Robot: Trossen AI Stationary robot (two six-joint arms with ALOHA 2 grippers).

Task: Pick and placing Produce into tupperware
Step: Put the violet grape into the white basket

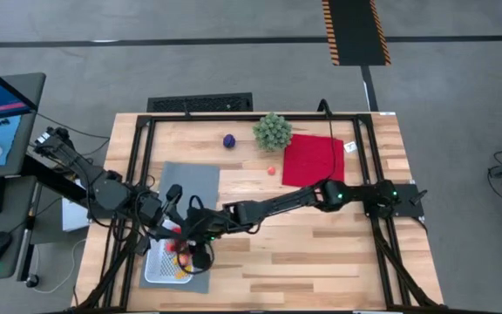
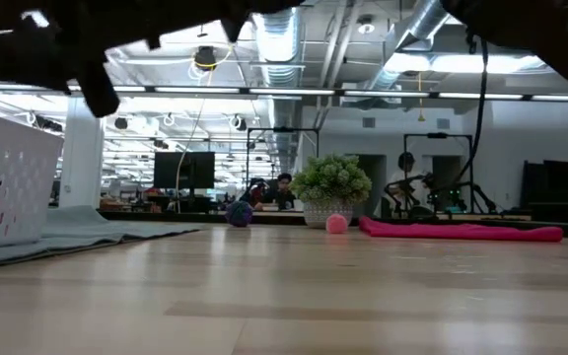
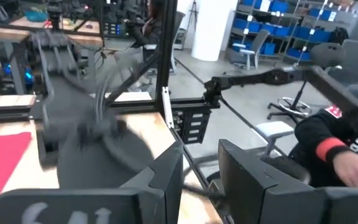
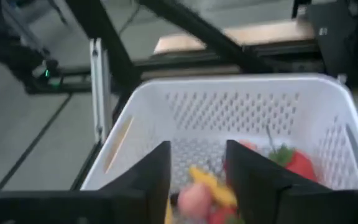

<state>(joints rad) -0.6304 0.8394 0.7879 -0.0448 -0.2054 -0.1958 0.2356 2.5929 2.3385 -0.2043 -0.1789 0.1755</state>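
High view: tupperware (image 1: 159,266) at 7 o'clock on table (image 1: 321,253), on grey mat (image 1: 190,179) edge, produce (image 1: 179,253) inside. Right gripper (image 1: 200,253) over its 3 o'clock rim; left gripper (image 1: 174,196) just at its 12 o'clock. Purple ball (image 1: 229,140), green plant (image 1: 272,131), red cloth (image 1: 312,160) toward 12 o'clock; pink piece (image 1: 271,171) beside cloth.

Low view: tupperware (image 2: 3,182) at 9 o'clock; purple ball (image 2: 239,213), plant (image 2: 331,187), pink piece (image 2: 336,224) far centre.

Left wrist view: left gripper (image 3: 201,177) narrowly parted, empty.

Right wrist view: right gripper (image 4: 197,171) parted, nothing gripped, above tupperware (image 4: 166,106); pink, yellow, red produce (image 4: 194,196) below.
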